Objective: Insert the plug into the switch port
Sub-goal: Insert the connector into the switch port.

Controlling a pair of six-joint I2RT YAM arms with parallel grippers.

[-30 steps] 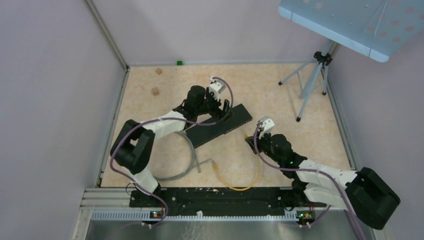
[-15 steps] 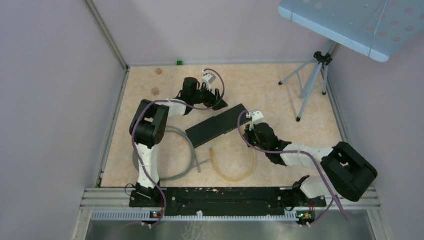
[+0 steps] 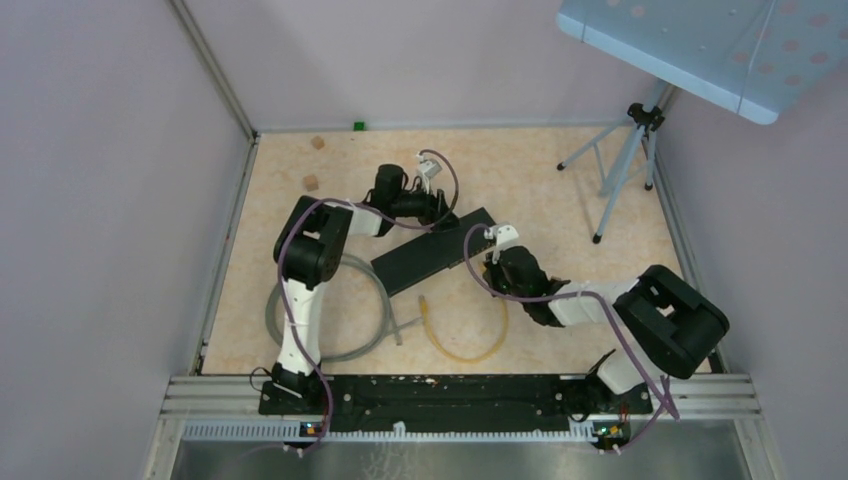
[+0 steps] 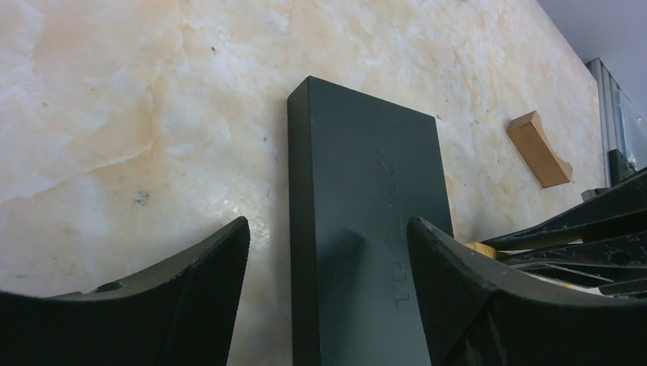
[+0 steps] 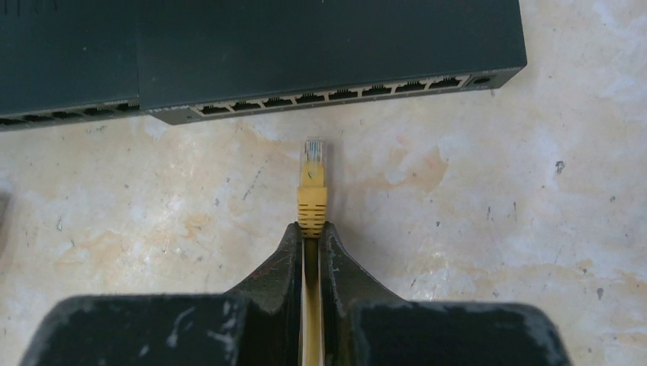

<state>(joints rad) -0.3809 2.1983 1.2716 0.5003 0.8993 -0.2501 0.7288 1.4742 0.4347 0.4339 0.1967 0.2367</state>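
My left arm point(image 3: 310, 240) rises from its base at the near edge, folds at the elbow and stretches rightward toward the switch. That puts the left gripper point(image 4: 328, 226) low at the far end of the switch point(image 3: 430, 255). In the left wrist camera its jaws are spread wide and hold nothing. One finger is over bare counter point(image 3: 560, 215) beside the switch's long edge and the other is in front of the opposite edge, so the switch's end shows between them. I cannot tell whether either finger touches it. The switch is a long black box lying aslant near the middle of the counter, one end toward the far edge and the other toward the left edge. My right arm point(image 3: 670, 320) is folded tight near the right edge, forearm running low and leftward, so the right gripper point(image 5: 311, 231) sits just on the near side of the switch. Its fingers are clenched on the yellow cable point(image 5: 311, 305) right behind the plug point(image 5: 312, 164). The plug sticks straight out ahead of the fingertips toward the row of ports point(image 5: 328, 97) on the switch's front face. The plug tip is near that face but apart from it, with a strip of bare counter between. Behind the gripper the cable loops toward the near edge. A grey cable point(image 3: 384, 310) curls beside the left arm, and a wooden block point(image 4: 539, 149) lies beyond the switch.
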